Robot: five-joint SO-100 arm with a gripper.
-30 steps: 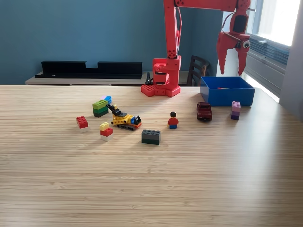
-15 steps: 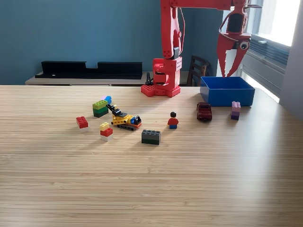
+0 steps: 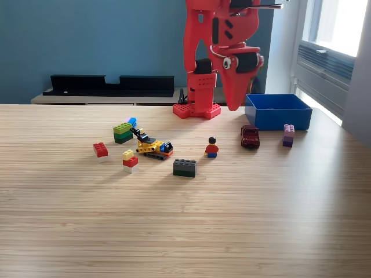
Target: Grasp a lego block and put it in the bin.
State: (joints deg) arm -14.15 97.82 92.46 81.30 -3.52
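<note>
The blue bin (image 3: 278, 111) stands at the back right of the wooden table (image 3: 185, 231). Lego blocks lie loose: a red one (image 3: 100, 150), a green stack (image 3: 122, 132), a yellow-red-white stack (image 3: 130, 161), a dark grey block (image 3: 185, 167) and a pink-purple stack (image 3: 288, 135) in front of the bin. My red gripper (image 3: 233, 103) hangs point-down in the air just left of the bin, well above the table. It is seen edge-on, so its fingers overlap. Nothing shows in it.
A yellow toy vehicle (image 3: 153, 147), a minifigure (image 3: 211, 147) and a dark red car (image 3: 250, 136) stand mid-table. The arm's red base (image 3: 197, 109) sits at the table's back edge. A long black tray (image 3: 110, 85) lies behind the table.
The arm has swung from above the bin toward the exterior view's left. The gripper, seen open over the bin before, now points down beside the bin's left wall.
</note>
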